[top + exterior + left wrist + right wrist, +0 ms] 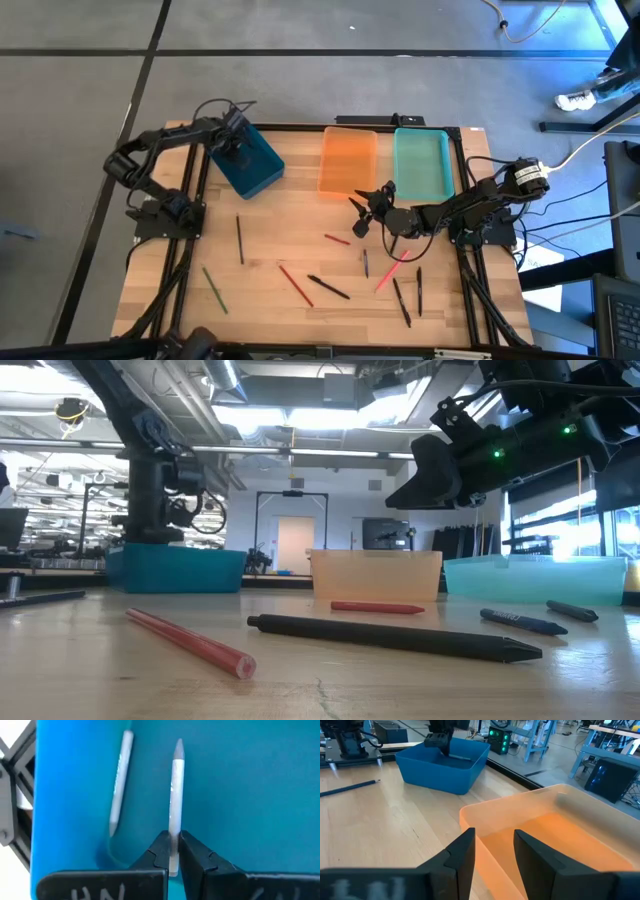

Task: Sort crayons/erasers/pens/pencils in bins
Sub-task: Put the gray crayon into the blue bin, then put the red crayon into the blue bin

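Note:
My left gripper (pixel 236 147) is inside the blue bin (pixel 250 165) at the table's far left, shut on a grey pencil (pixel 176 785). A second grey pencil (pixel 120 782) lies on the bin's floor beside it. My right gripper (pixel 494 842) is open and empty, above the near corner of the orange bin (pixel 535 830); it also shows in the high view (pixel 366 205). A teal bin (pixel 421 162) stands to the right of the orange one. Several pens, pencils and crayons lie on the wooden table, among them a red crayon (pixel 337 239) and a black pen (pixel 328 287). My left gripper pinches the grey pencil near one end (pixel 173 851) between its two fingertips. The pencil runs forward from the fingers, in line with them, its pointed end (pixel 179 745) away from the gripper. I cannot tell whether it touches the bin's floor.
The loose items lie across the table's near half: a dark pencil (pixel 240 240), a green one (pixel 214 290), a red one (pixel 296 285), a pink one (pixel 392 272) and black pens (pixel 410 297). The three bins stand along the far edge.

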### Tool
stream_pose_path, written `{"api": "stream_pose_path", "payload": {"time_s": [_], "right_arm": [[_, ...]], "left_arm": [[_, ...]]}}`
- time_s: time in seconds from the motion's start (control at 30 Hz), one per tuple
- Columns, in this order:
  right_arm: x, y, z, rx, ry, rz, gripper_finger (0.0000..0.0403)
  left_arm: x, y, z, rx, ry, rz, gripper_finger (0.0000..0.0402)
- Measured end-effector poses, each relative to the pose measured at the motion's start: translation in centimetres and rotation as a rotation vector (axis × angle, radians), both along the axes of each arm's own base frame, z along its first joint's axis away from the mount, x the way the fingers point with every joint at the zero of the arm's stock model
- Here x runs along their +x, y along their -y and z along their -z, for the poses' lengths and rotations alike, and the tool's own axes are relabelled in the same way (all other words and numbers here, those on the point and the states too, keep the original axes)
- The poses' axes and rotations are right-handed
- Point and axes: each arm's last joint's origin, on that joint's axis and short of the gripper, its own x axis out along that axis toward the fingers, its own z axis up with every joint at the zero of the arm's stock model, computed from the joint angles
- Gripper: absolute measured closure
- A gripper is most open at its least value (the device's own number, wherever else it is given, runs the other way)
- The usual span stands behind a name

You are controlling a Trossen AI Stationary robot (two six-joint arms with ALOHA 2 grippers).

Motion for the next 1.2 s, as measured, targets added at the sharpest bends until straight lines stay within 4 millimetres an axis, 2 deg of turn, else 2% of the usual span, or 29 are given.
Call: {"api": "stream_pose_path", "payload": {"time_s": [0.17, 0.33, 0.77, 0.9, 1.03, 1.1, 1.2], "right_arm": [[0.0, 0.0, 0.0, -0.001, -0.001, 0.000, 0.0264], [0.0, 0.0, 0.0, -0.005, -0.005, 0.000, 0.0264], [0.0, 0.0, 0.0, -0.007, -0.007, 0.002, 0.0264], [0.0, 0.0, 0.0, -0.007, -0.007, 0.002, 0.0264], [0.0, 0.0, 0.0, -0.007, -0.007, 0.002, 0.0264], [0.0, 0.0, 0.0, -0.007, -0.007, 0.001, 0.0264], [0.0, 0.0, 0.0, -0.019, -0.013, 0.006, 0.0264]], "left_arm": [[0.0, -0.9, 0.9, 0.005, 0.016, 0.002, 0.0386], [0.0, -1.0, 1.2, -0.019, 0.021, 0.001, 0.0385], [0.2, -0.9, 1.1, 0.006, -0.006, -0.047, 0.0343], [0.5, -0.9, -0.3, 0.030, -0.060, -0.044, 0.0332], [1.2, -0.2, -3.1, 0.046, -0.084, -0.005, 0.0320], [1.9, 0.7, -4.7, 0.052, -0.079, 0.040, 0.0316], [3.3, 3.2, -7.0, 0.041, -0.077, 0.160, 0.0316]]}}
